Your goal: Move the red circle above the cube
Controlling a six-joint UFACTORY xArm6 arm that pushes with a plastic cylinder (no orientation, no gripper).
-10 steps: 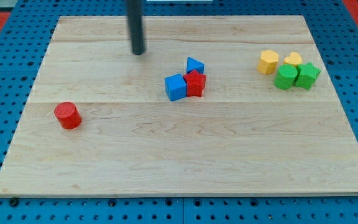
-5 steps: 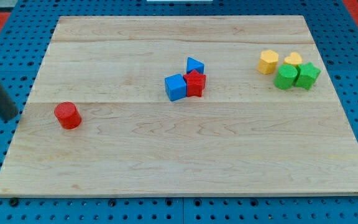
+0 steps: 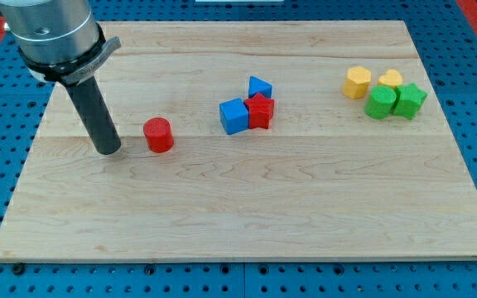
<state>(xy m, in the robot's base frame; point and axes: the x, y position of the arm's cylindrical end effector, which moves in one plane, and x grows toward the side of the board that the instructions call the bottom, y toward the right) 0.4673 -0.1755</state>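
The red circle (image 3: 158, 134) is a short red cylinder left of the board's middle. The blue cube (image 3: 233, 116) lies to its right, touching a red star block (image 3: 260, 110), with a small blue triangle block (image 3: 260, 86) just above the star. My tip (image 3: 108, 151) rests on the board a short way left of the red circle, with a small gap between them. The dark rod rises up and left to the grey arm body at the view's top left.
The wooden board (image 3: 247, 207) lies on a blue pegboard. At the upper right sit two yellow blocks (image 3: 357, 82) (image 3: 391, 79) and two green blocks (image 3: 381, 103) (image 3: 410, 100) in a tight cluster.
The red circle has slid right and slightly up, toward the blue cube. My tip went from the board's top to its left edge, then followed behind the circle.
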